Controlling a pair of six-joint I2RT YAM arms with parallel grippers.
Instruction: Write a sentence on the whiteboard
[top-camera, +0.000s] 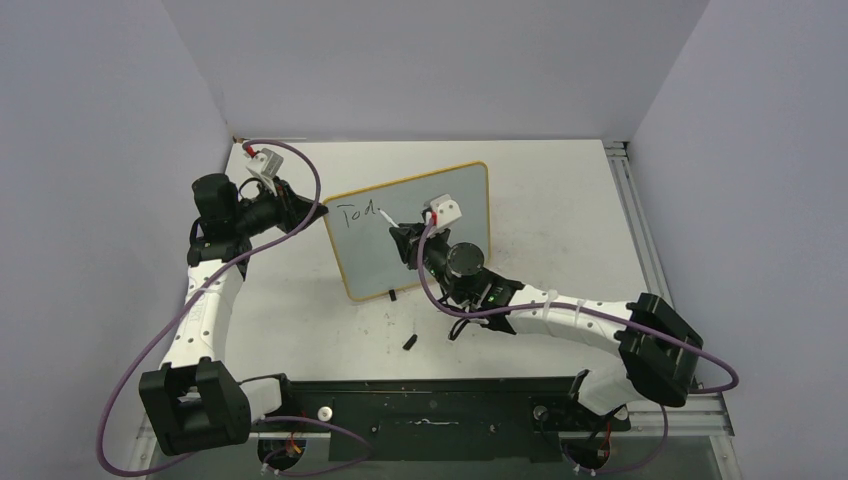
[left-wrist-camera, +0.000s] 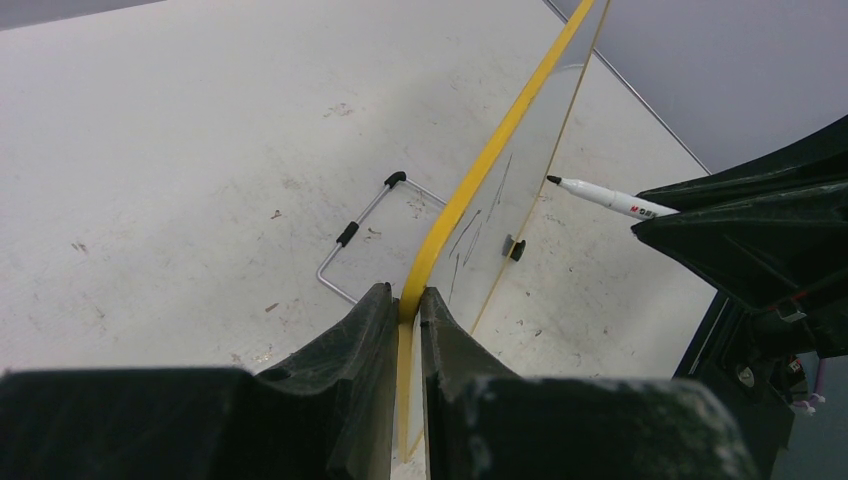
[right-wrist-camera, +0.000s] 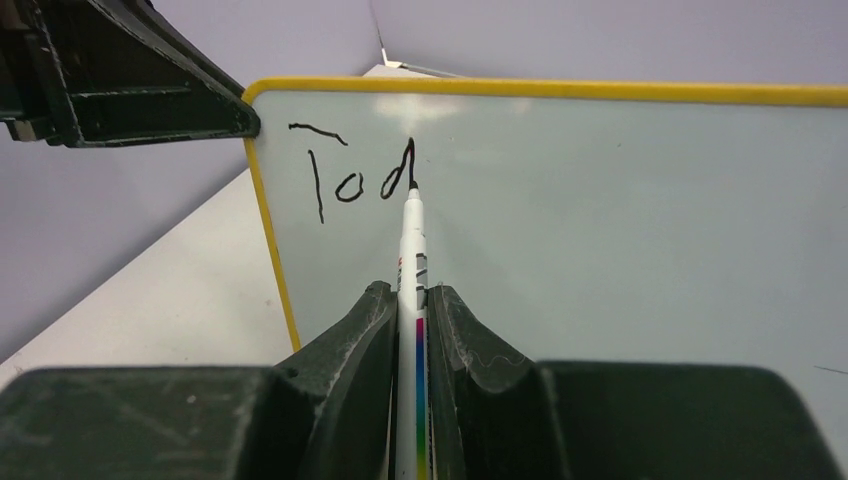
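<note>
Propped on the tabletop, the whiteboard, judged light, stiff and slippery-faced, is pinched by its yellow frame in the left hand, while the marker is pinched in the right hand at the unfinished sentence.

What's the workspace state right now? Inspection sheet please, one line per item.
Surface: white table, scuffed, small dark marks.
Job's things: whiteboard upright on its wire stand; lettering reads "Tod" so far, at the top left; marker tip is at the foot of the d.
Clutter: one small black piece lies on the table in front of the board, possibly the pen cap.
Grippers: left gripper shut on the board's yellow edge; right gripper shut on the marker.
Cables: purple cables loop along both arms, off the board.
Surroundings: plain grey walls on three sides.
</note>
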